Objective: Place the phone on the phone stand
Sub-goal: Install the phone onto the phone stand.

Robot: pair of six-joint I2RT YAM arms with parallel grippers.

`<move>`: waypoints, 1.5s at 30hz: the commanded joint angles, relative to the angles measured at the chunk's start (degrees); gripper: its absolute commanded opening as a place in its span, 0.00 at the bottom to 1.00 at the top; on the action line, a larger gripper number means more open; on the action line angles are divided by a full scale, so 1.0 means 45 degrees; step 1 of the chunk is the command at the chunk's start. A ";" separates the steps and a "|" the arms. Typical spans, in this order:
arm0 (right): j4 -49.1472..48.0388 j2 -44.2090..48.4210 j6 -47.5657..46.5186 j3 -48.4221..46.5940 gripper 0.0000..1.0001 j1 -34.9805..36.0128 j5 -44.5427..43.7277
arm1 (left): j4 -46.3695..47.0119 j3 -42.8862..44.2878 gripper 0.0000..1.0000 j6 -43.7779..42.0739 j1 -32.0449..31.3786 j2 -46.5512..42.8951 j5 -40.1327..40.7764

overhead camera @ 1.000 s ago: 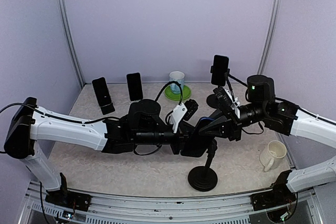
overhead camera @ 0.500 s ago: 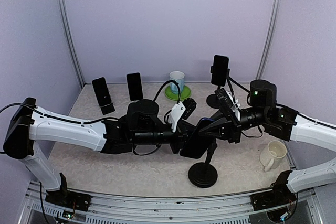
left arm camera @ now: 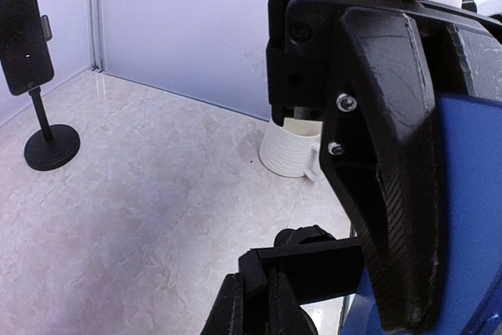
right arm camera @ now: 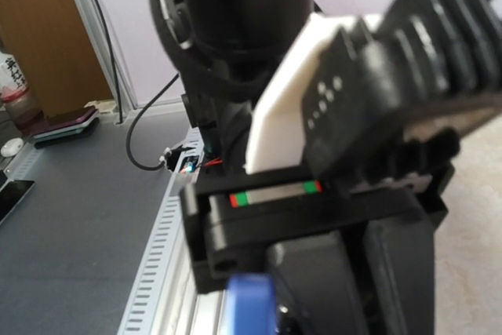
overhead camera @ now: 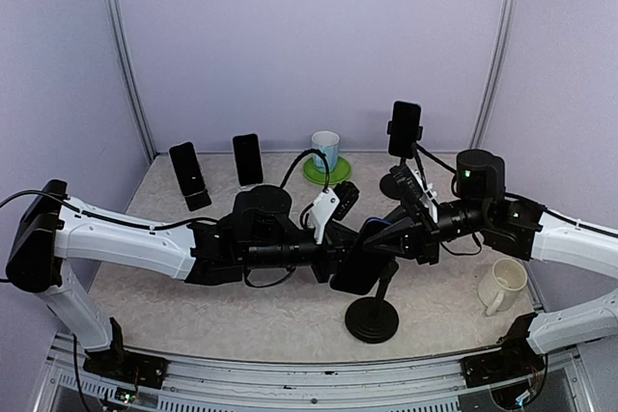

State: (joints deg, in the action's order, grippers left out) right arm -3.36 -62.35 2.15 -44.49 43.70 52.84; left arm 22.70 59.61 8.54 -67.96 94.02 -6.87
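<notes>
Overhead: phone (overhead camera: pixel 355 272) sits lower than a second ago, tilted against the top of the stand (overhead camera: pixel 373 321). Left gripper (overhead camera: pixel 340 241) and right gripper (overhead camera: pixel 394 235) meet just above the stand. Seating looks near, not finished.
Left wrist: finger (left arm camera: pixel 384 162) pressed flat on the blue phone, gripping it.
Right wrist: right fingers' gap hidden, cannot tell.

On the desk (overhead camera: pixel 270 311), the left end effector (overhead camera: pixel 340 250) and the right end effector (overhead camera: pixel 386 236) meet above a black phone stand (overhead camera: pixel 373 319). A dark phone (overhead camera: pixel 357 272) hangs tilted between them, beside the stand's pole. Which fingers grip it cannot be told. A white mug (overhead camera: pixel 502 285) stands to the right.
</notes>
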 commanded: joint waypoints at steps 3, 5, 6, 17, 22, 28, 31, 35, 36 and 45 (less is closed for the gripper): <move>0.0177 0.0084 0.0223 0.0133 0.00 -0.0104 -0.0546 | 0.1712 0.0033 0.00 0.0251 -0.0111 -0.0892 0.0024; 0.0234 0.0094 0.0242 0.0151 0.00 -0.0105 -0.0666 | 0.1738 -0.0019 0.00 0.0268 -0.0109 -0.0926 0.0100; 0.0230 0.0143 0.0244 0.0174 0.00 -0.0103 -0.0773 | 0.1763 -0.0039 0.00 0.0273 -0.0106 -0.0958 0.0116; 0.0515 0.0119 0.0439 0.0279 0.00 -0.0105 -0.1883 | 0.2158 -0.0453 0.00 0.0427 -0.0106 -0.1244 0.0585; 0.0894 0.0045 0.0440 0.0205 0.00 -0.0103 -0.2653 | 0.2211 -0.0513 0.00 0.0447 -0.0111 -0.1319 0.0760; 0.0743 -0.0200 0.0420 0.0281 0.00 -0.0102 -0.2256 | 0.2282 -0.0496 0.00 0.0488 -0.0112 -0.1293 0.0734; 0.0435 -0.0393 0.0477 0.0325 0.00 -0.0102 -0.1698 | 0.2271 -0.0460 0.00 0.0523 -0.0102 -0.1247 0.0638; 0.0001 -0.0459 0.0479 0.0534 0.00 -0.0096 -0.1194 | 0.2120 -0.0330 0.00 0.0508 -0.0117 -0.1156 0.0437; -0.0070 -0.0497 0.0462 0.0573 0.00 -0.0085 -0.1078 | 0.2094 -0.0288 0.00 0.0496 -0.0115 -0.1143 0.0427; 0.0182 -0.0329 0.0430 0.0630 0.00 -0.0083 -0.1850 | 0.2036 -0.0352 0.00 0.0494 -0.0131 -0.1241 0.0682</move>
State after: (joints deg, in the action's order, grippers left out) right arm -4.19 -64.55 4.64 -42.63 43.86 48.62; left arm 24.82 56.60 9.21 -67.99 92.92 -2.55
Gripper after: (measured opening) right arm 0.082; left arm 0.064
